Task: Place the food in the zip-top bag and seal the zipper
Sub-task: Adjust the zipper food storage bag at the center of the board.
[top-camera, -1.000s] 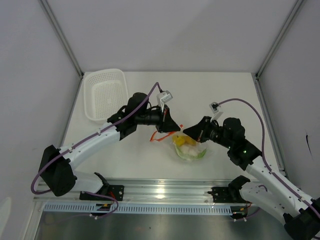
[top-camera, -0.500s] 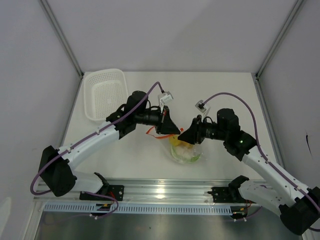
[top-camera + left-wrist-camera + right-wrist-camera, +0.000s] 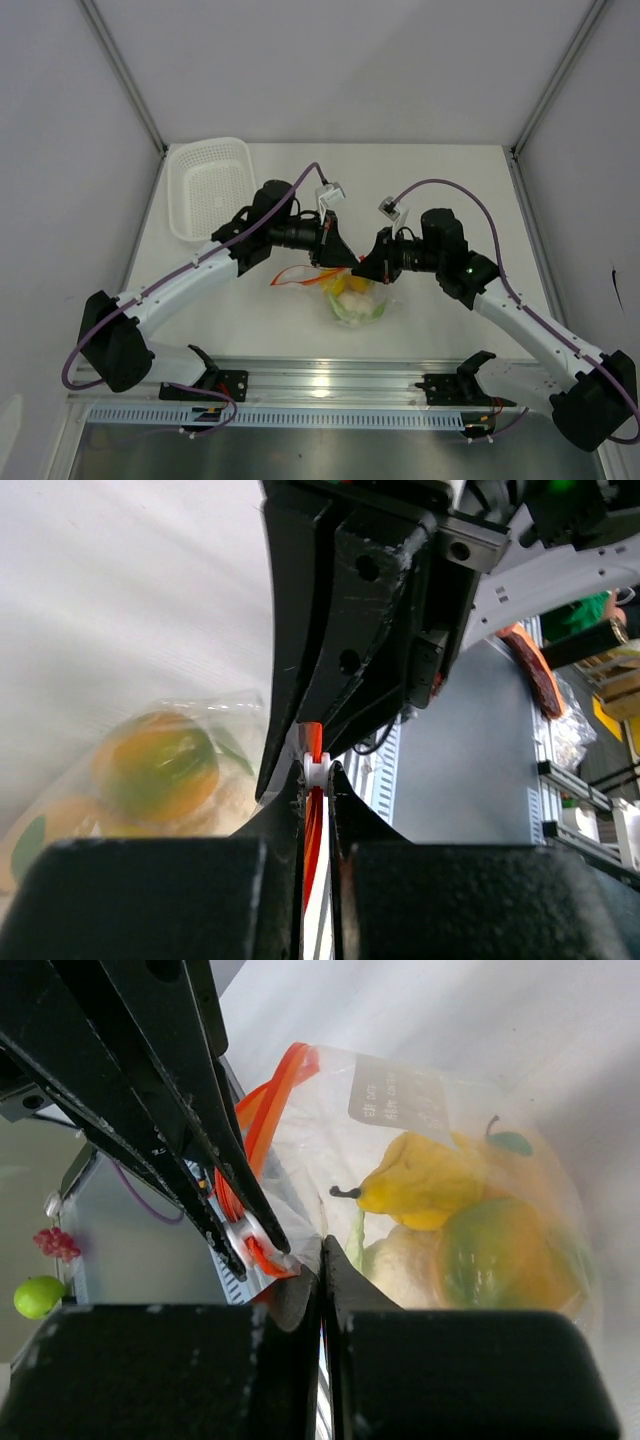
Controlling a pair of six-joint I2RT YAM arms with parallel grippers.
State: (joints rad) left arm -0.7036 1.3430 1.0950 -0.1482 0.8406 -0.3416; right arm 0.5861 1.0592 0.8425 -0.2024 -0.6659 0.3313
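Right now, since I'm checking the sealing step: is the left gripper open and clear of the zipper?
No, the left gripper is pinched shut on the orange-red zipper in its wrist view.

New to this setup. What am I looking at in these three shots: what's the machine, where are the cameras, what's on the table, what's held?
These are two robot arms bolted side by side at the table's near edge, each ending in a two-finger gripper. The wide picture comes from a fixed camera above and behind them. The two close-ups come from a camera on each wrist, looking along that arm's own fingers.

On the white table are a white mesh plastic basket at the far left and a clear zip-top plastic bag in the middle. Toy foods are already inside: a yellow pear shape, an orange fruit and a greenish one.

The left gripper is shut on the bag's orange-red zipper strip. The right gripper is shut too, seemingly pinching the bag's edge right beside it.
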